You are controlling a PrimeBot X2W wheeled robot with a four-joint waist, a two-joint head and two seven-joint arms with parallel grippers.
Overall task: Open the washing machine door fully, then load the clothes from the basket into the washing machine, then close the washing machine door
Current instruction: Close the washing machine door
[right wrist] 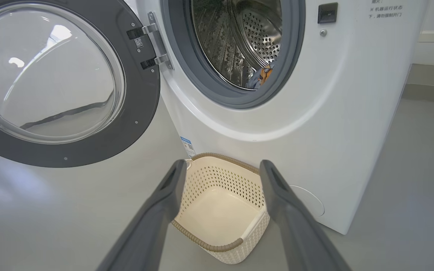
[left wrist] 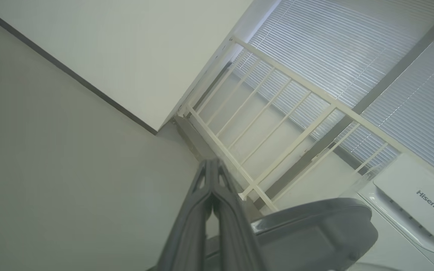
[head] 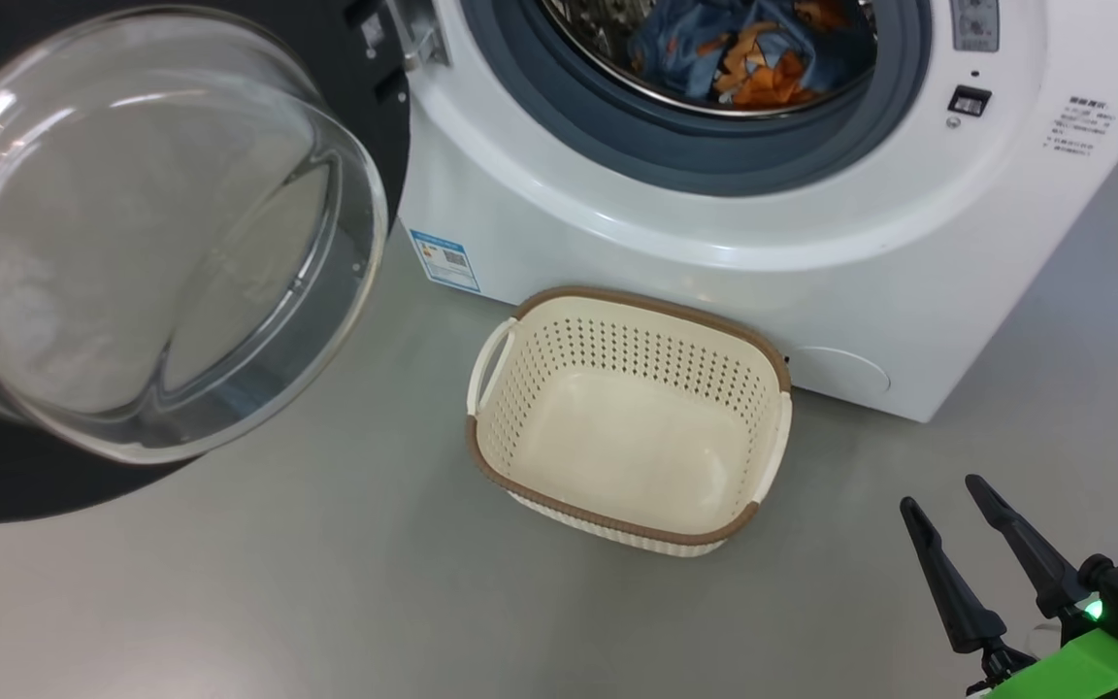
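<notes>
**Desk:** A grey floor in a laundry corner: the white washing machine stands with its round washing machine door swung wide to the robot's left. Where is the load?

**Photographer:** The clothes, blue with orange figures, lie in the steel drum. The basket sits empty on the floor, just in front of the machine's base. By the look of it, only the closing is left.

**Desk:** And the arms?

**Photographer:** The right end effector hangs low at the right, jaws spread wide, grasping nothing and apart from the basket. The left end effector is clenched tight on nothing, aimed at a pale wall and a white railing.

**Desk:** How will that door handle?

**Photographer:** Stiff and likely weighty, turning only on its hinge. The bulging glass porthole looks slick and breakable, a poor place to press. The black ring around it offers better purchase. A push on the side farthest from the hinge should swing it most easily, and the latch probably needs a firm last press.
</notes>
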